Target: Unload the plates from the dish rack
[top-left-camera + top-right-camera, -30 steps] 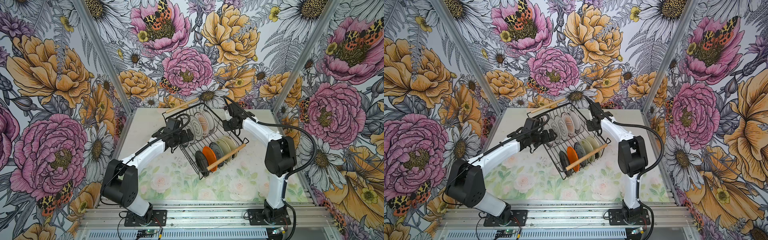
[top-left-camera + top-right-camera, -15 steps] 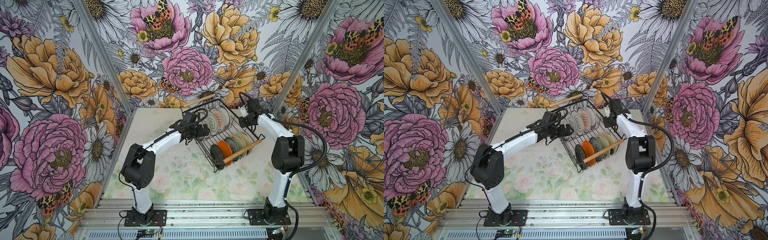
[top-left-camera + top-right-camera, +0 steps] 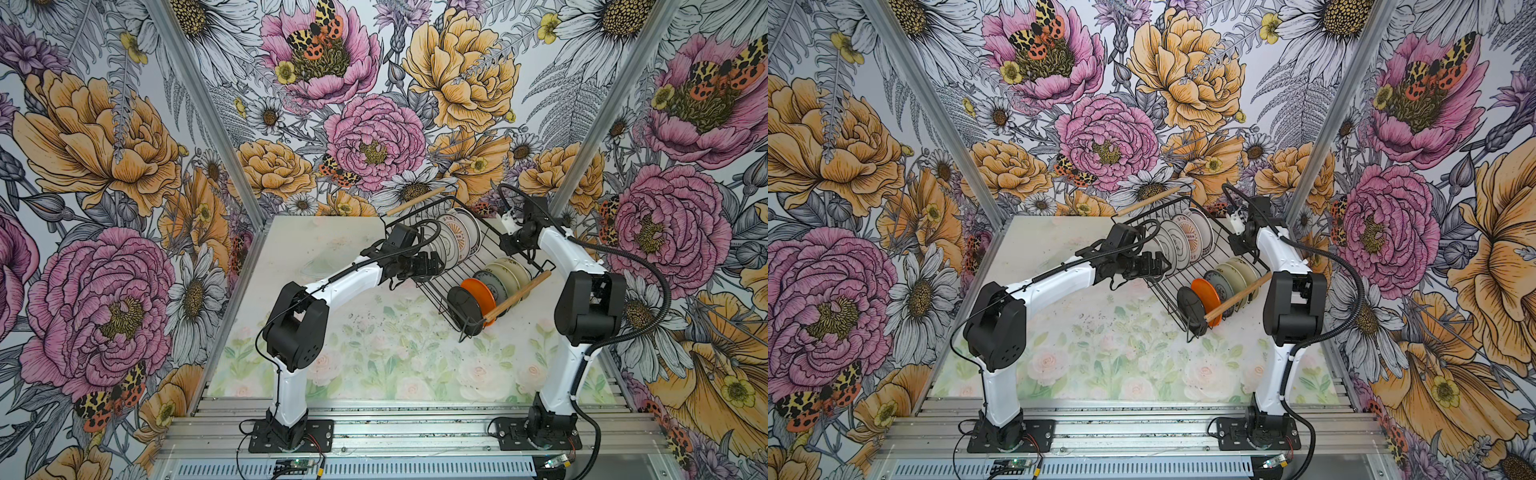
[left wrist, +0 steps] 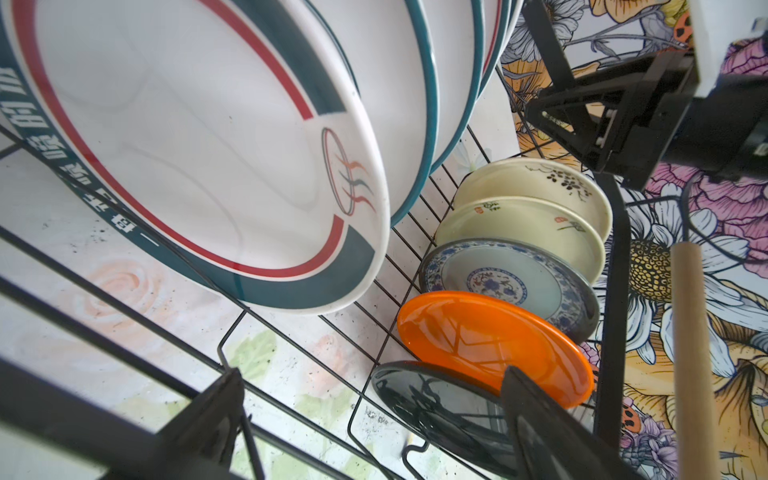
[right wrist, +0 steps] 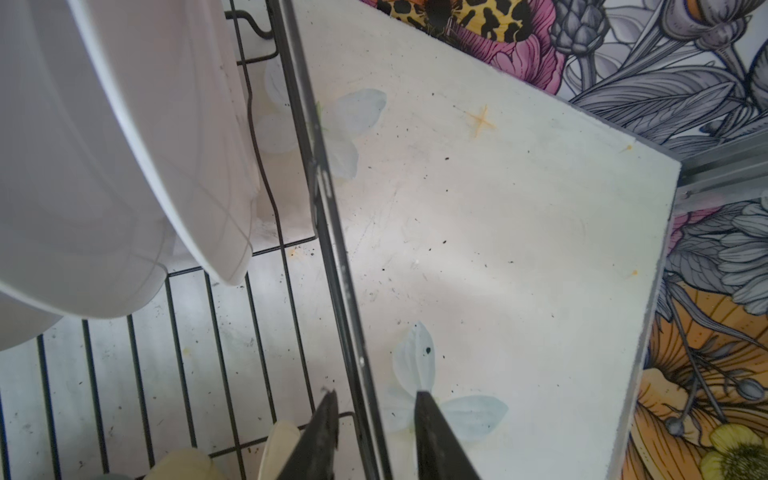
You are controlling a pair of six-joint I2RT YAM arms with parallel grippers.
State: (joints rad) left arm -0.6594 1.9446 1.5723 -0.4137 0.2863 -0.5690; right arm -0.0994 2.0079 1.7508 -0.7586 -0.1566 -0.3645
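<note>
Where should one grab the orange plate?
Probably its top rim, from above. The orange plate stands on edge in the rack, the black plate and blue plate close beside its faces, the handle crossing one side; only the upper edge is free.

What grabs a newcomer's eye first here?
Loud floral wallpaper covers the walls. Right of centre on the table, the black dish rack holds two rows of standing plates, one orange plate glowing. The right claw straddles the rack's rim wire.
</note>
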